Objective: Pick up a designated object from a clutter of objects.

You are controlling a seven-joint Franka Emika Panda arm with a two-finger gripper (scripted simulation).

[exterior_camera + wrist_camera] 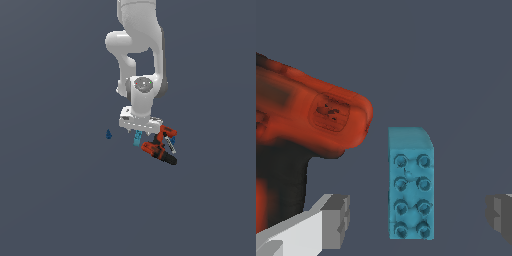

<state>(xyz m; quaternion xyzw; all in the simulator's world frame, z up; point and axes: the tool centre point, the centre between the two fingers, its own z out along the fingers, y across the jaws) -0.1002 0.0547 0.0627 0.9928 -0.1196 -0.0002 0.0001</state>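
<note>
Tool spread wide, holding nothing, low over the surface with one finger either side of the block. Block lies mid-surface, just beside the drill, apart from it. Likely light, rigid plastic, studded top; pinch the smooth long sides at mid-length. Drill crowds one finger.

Flat, even, dim render light; sharp throughout, no glare or shadows.
</note>
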